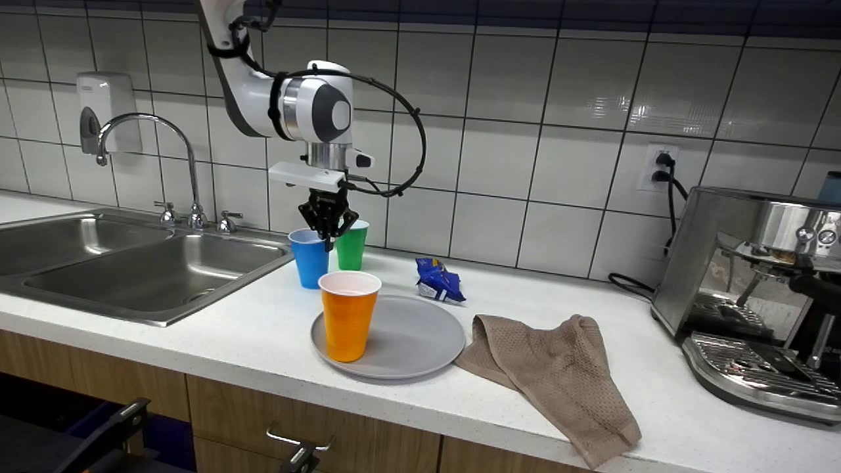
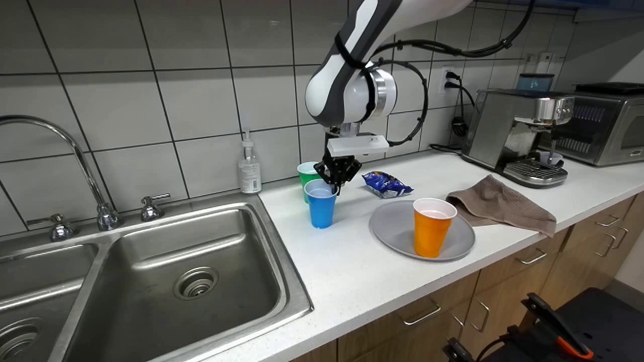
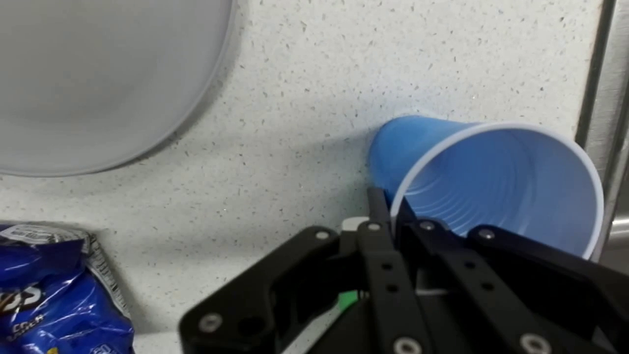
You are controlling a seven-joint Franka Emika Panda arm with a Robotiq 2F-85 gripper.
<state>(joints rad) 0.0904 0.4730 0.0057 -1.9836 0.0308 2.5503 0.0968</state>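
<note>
My gripper point(image 1: 328, 246) points down, and its fingers are closed on the near-plate side of the blue cup's rim. In the wrist view the fingertips point(image 3: 391, 202) straddle the white rim, one inside the blue cup point(image 3: 496, 177) and one outside. The blue cup point(image 1: 308, 263) stands upright on the counter in both exterior views point(image 2: 322, 211). A green cup point(image 1: 352, 248) stands just behind it by the wall, also visible in an exterior view point(image 2: 306, 172). In the wrist view only a scrap of the green cup point(image 3: 347, 299) shows behind the gripper.
An orange cup point(image 1: 349, 325) stands on a grey plate point(image 1: 420, 341). A blue snack bag point(image 1: 439, 282) lies behind the plate. A brown towel point(image 1: 558, 374) lies beside it. A steel sink point(image 2: 294, 281) borders the counter near the blue cup. A coffee machine point(image 1: 729, 263) stands farther along.
</note>
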